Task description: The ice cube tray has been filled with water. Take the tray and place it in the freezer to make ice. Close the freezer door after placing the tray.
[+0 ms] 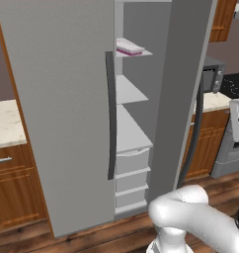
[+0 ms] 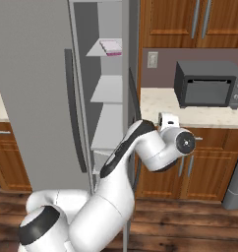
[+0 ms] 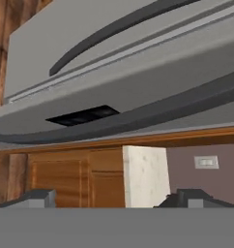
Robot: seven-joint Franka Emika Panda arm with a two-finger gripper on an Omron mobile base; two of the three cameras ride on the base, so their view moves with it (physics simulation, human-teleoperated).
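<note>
The ice cube tray (image 1: 129, 47) is seen lying on the top shelf (image 1: 141, 53) inside the freezer (image 1: 136, 99). The freezer door (image 3: 138, 104) is left ajar. The fingers (image 3: 111, 198) are spread apart, empty.

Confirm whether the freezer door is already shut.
No, the freezer door stands ajar, with the ice cube tray visible on the top shelf inside the freezer.
</note>
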